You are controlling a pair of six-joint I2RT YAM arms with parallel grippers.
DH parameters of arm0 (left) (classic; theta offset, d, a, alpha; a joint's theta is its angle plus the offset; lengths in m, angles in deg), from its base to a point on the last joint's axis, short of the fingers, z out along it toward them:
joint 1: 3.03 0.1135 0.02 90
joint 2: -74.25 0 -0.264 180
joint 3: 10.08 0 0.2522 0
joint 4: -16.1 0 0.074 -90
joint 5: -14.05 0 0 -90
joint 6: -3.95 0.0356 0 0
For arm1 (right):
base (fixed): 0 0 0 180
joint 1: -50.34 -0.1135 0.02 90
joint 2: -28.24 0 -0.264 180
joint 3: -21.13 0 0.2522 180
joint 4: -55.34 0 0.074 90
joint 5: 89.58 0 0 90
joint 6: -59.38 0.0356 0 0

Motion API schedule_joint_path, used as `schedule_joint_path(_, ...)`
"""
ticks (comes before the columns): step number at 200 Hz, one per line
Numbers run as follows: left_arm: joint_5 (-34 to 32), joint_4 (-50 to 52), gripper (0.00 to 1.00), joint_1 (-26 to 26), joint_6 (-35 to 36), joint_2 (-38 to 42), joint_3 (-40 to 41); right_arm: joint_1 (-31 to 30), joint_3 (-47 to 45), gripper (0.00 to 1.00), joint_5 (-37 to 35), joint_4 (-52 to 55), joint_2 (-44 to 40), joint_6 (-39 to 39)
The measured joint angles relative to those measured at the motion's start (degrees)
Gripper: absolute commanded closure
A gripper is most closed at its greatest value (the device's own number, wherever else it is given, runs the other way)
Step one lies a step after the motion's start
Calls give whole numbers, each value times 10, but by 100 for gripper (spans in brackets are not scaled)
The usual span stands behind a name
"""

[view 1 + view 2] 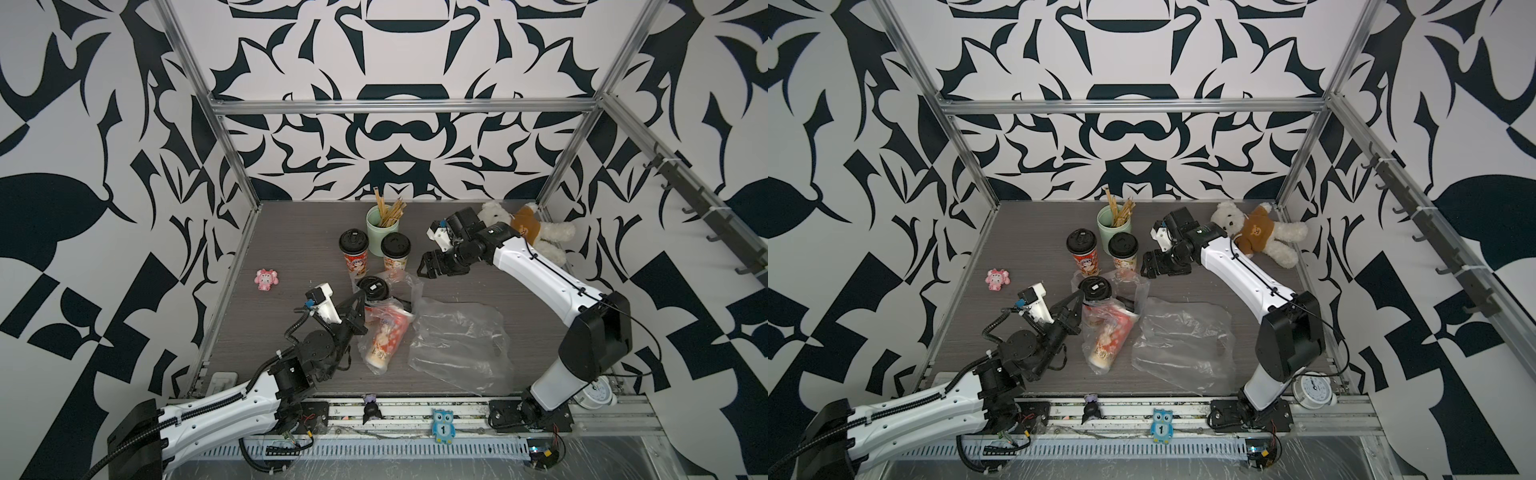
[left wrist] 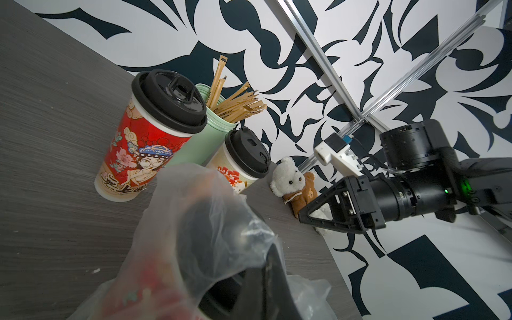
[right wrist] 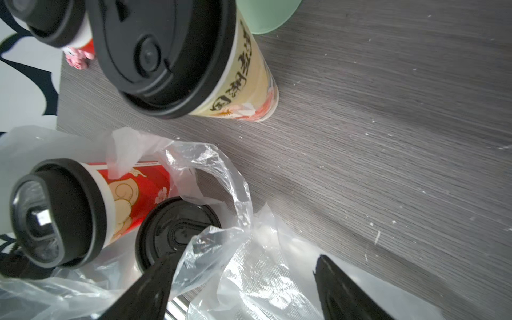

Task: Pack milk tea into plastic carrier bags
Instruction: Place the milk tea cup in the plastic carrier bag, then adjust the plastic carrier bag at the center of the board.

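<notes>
**At mid-worktop, one bag loaded and held, one lying spare**

Toward the front edge of the worktop (image 1: pixel 282 232), right of centre, the second carrier bag (image 1: pixel 457 345) lies flat and empty. It is probably parked there within reach for the last two cups. Just beside it, at the middle, the first carrier bag (image 3: pixel 241 191) already wraps a milk tea cup (image 1: pixel 384 336) lying on its side, base toward the front edge. Another lidded cup (image 1: pixel 372 287) stands at that bag's mouth with film partly over it; whether it is fully inside I cannot tell.

The left hand (image 1: pixel 362 298) is closed, seemingly pinching the first bag's film beside the standing cup, likely to keep the mouth steady. The right hand (image 1: pixel 423 266) hovers with jaws spread and nothing in them, between that bag and the cream cup (image 1: pixel 395 255), and looks set for either. The cream cup and a red cup (image 1: pixel 354 255) stand upright near the back edge, in front of a mint-green cup of sticks (image 1: pixel 381 230).

Black brush characters run down the cream cup and along the foot of the red cup, but I cannot read them surely. An owl tag (image 1: pixel 441 424) at the front edge shows "1".
</notes>
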Motion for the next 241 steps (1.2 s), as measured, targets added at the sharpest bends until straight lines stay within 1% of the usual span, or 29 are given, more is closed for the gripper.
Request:
schedule_joint_path(31, 2, 2, 100, 0, 0, 2, 0, 10, -5, 19, 50, -48, 23, 16)
schedule_joint_path(71, 4, 4, 100, 0, 0, 3, 0, 12, -7, 20, 80, -69, 75, 20)
schedule_joint_path(81, 4, 5, 100, 0, 0, 4, 0, 13, -12, 23, 83, -71, 86, 20)
schedule_joint_path(90, 4, 6, 100, 0, -1, 4, 0, 13, -16, 27, 86, -73, 93, 22)
schedule_joint_path(102, 4, 9, 100, 0, -1, 6, 0, 13, -20, 37, 92, -73, 100, 24)
schedule_joint_path(109, 4, 9, 100, 0, -1, 7, 0, 14, -22, 45, 96, -74, 103, 28)
schedule_joint_path(118, 4, 9, 100, 0, -2, 8, 0, 14, -23, 62, 101, -76, 104, 26)
schedule_joint_path(128, 4, 10, 100, 0, -2, 10, 0, 14, -25, 77, 106, -78, 103, 29)
schedule_joint_path(150, 4, 10, 100, 0, -2, 11, 0, 14, -27, 100, 114, -83, 99, 37)
schedule_joint_path(210, 3, 15, 100, 0, 7, 16, -2, 14, -29, 100, 124, -83, 46, 42)
schedule_joint_path(241, -3, 51, 100, 0, 31, 35, -33, 0, -9, 100, 121, -76, 4, 44)
